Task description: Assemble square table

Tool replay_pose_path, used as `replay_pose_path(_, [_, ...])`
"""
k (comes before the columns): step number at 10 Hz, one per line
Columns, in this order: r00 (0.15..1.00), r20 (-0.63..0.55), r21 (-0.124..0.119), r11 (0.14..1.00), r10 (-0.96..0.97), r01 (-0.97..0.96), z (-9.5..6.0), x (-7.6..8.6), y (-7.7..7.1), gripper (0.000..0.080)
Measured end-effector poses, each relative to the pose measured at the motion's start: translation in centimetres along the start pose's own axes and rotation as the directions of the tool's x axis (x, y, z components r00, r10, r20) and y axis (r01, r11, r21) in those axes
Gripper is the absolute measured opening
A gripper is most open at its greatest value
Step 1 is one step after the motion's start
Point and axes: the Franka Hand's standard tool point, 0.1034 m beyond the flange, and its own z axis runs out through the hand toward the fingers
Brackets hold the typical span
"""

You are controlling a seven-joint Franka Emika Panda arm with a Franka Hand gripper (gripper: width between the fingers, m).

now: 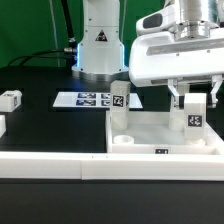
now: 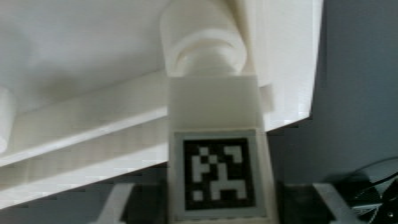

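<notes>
- The gripper [image 1: 194, 104] is closed on the held leg [image 1: 194, 117], which is kept upright over the near right corner of the tabletop [image 1: 150, 128]; the tabletop lies right of centre, with the long white rail [image 1: 50, 165] along its near edge.
- In the wrist view the tip of the held leg [image 2: 217, 110] is seen at a corner socket [image 2: 210, 55]; whether it is seated cannot be told; if it is entered off-centre or tilted, it may be jammed aslant.
- The tabletop may be pushed or turned by a sideways load; no brace is seen except the rail.
- The second leg [image 1: 119, 98], standing at the far left corner, may be shaken loose if the plate is jolted.
- The held leg may slip between the fingers if it is twisted against a tight socket.
- The spare leg [image 1: 10, 98], far to the left, is judged safe.
</notes>
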Motion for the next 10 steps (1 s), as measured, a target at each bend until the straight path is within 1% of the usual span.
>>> replay_pose_path(5, [1.000,0.020,0.000,1.000,0.022,-0.022,0.14,0.14,-0.02,0.0293])
replay_pose_path(7, [0.999,0.044,0.004,1.000,0.026,-0.026,0.16,0.37,0.27,0.0293])
replay_pose_path(8, [0.999,0.048,0.005,1.000,0.025,-0.025,0.18,0.28,0.19,0.0293])
replay_pose_path(9, [0.998,0.062,0.006,1.000,0.025,-0.026,0.29,-0.02,0.18,0.0363])
replay_pose_path(10, [0.998,0.062,0.006,1.000,0.025,-0.026,0.31,-0.03,0.21,0.0544])
